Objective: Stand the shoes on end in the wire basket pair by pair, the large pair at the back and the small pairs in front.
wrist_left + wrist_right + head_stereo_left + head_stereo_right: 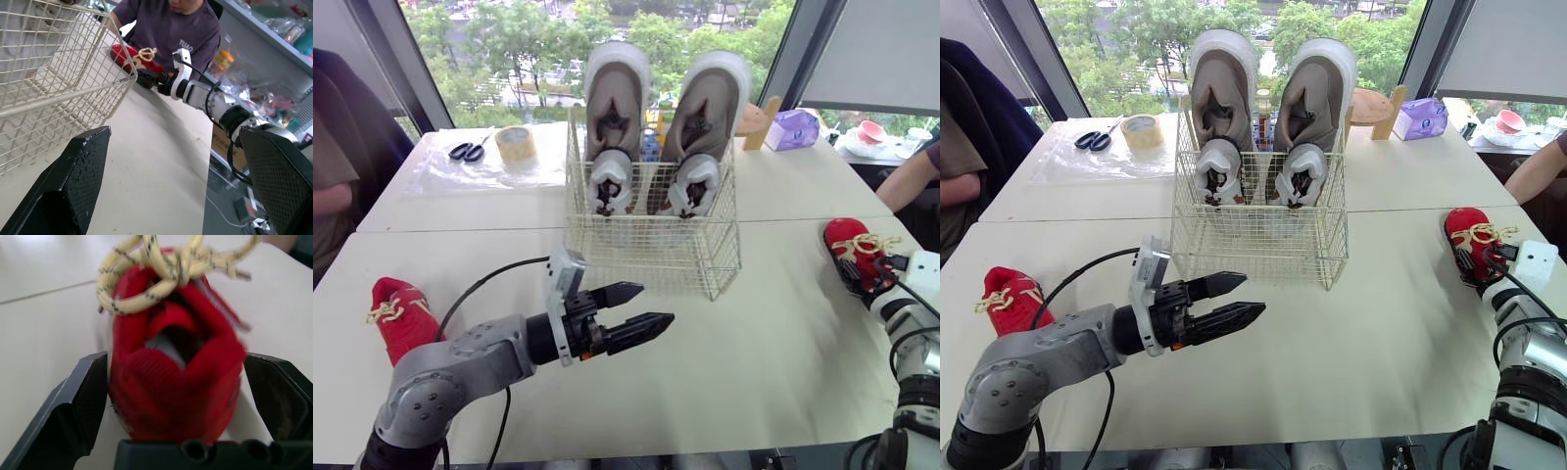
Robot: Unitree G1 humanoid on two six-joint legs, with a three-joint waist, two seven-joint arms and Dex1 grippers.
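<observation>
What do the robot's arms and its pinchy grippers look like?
The left arm is rounded silver-grey metal with black joints, a looping black cable and a white box at the wrist. The left gripper has two black pointed fingers with a bumpy texture. The right arm is silver and white with black rings and black cables, ending in the black right gripper.

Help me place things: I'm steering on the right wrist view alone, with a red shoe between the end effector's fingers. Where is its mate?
Observer: The second red shoe lies on the table at the robot's far left, beside the left arm.
Operator: Is the wire basket full?
Observer: No. The wire basket holds the large grey pair, standing on end at its back, and a smaller white pair in front of them.
Operator: And the left end effector?
Observer: The left end effector is open and holds nothing, in front of the basket.
</observation>
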